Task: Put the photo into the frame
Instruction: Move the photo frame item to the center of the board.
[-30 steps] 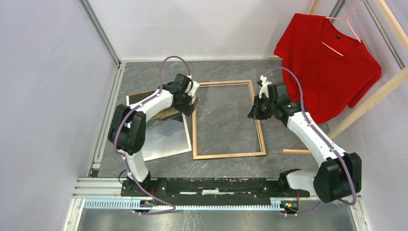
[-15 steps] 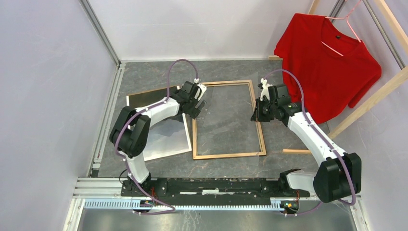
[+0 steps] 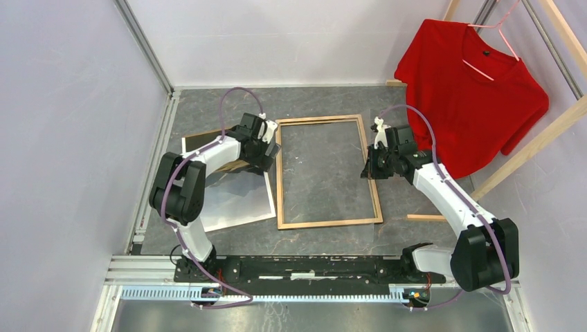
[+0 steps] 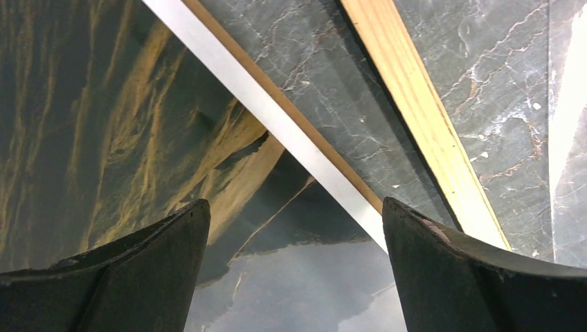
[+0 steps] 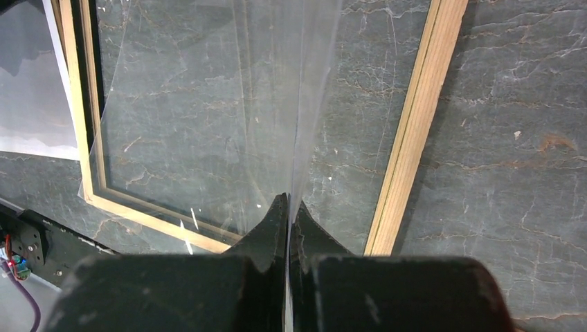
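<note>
Left gripper (image 3: 268, 146) having drawn back from over the frame (image 3: 327, 223) opening, now hanging above the far right corner of the photo (image 3: 239, 200); right arm hardly shifting.

Risks, as I am judging them:
- the print is lying flat on the surface (image 3: 208, 107), so the fingers may be skating across it or creasing the corner rather than getting under the edge
- so thin a sheet may be buckling if raised by one corner alone
- the clear sheet (image 5: 277, 104), standing on edge over the frame, may be sagging or slipping into the opening where the photo is meant to go

Left gripper spreading fully wide and carrying nothing; in the wrist view one finger is hovering over the dark golden print, the other over the white border and the bare surface beside the frame's wooden left rail; whether either tip is touching I cannot tell.

Right gripper (image 5: 287, 207) pinching fully closed on the clear sheet's edge, just inside the frame's right rail.

Photo lying left of the frame, just beside its left rail; frame lying flat with its wooden side showing; insertion not yet begun.
</note>
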Controlling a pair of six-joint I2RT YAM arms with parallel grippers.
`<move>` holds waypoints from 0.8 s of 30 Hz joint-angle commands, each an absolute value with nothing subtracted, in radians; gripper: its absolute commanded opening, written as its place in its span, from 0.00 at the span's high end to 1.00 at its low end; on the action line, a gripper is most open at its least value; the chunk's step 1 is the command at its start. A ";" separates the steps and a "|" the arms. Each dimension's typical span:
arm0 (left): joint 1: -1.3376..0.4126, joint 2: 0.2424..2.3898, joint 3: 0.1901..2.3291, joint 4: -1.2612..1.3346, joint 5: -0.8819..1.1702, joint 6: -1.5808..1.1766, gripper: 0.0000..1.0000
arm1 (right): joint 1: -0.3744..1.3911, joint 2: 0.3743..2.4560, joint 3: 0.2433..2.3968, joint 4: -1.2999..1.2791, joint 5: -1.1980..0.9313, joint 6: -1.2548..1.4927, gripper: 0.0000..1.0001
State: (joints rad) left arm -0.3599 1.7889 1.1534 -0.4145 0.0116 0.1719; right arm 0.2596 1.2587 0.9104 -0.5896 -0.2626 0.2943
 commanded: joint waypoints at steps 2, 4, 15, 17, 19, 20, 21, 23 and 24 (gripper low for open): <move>-0.381 1.842 1.176 -0.418 0.003 0.164 0.00 | 0.260 1.249 0.895 -0.559 -0.288 0.288 1.00; -0.381 1.864 1.172 -0.402 -0.025 0.159 0.00 | 0.258 1.246 0.888 -0.555 -0.293 0.288 1.00; -0.345 1.901 1.104 -0.394 -0.271 0.254 0.00 | 0.259 1.230 0.862 -0.532 -0.331 0.313 1.00; -0.309 1.896 1.091 -0.400 -0.295 0.266 0.00 | 0.259 1.221 0.845 -0.514 -0.346 0.325 1.00; -0.266 1.879 1.054 -0.385 -0.320 0.303 0.00 | 0.261 1.214 0.828 -0.501 -0.359 0.335 1.00; -0.252 1.871 1.037 -0.374 -0.336 0.326 0.00 | 0.261 1.211 0.821 -0.495 -0.365 0.342 1.00; -0.241 1.862 1.025 -0.362 -0.349 0.347 0.00 | 0.260 1.206 0.809 -0.485 -0.371 0.350 1.00; -0.233 1.850 1.018 -0.364 -0.360 0.370 0.00 | 0.260 1.193 0.782 -0.462 -0.391 0.366 1.00; -0.234 1.836 1.025 -0.377 -0.347 0.368 0.00 | 0.262 1.186 0.769 -0.452 -0.393 0.372 1.00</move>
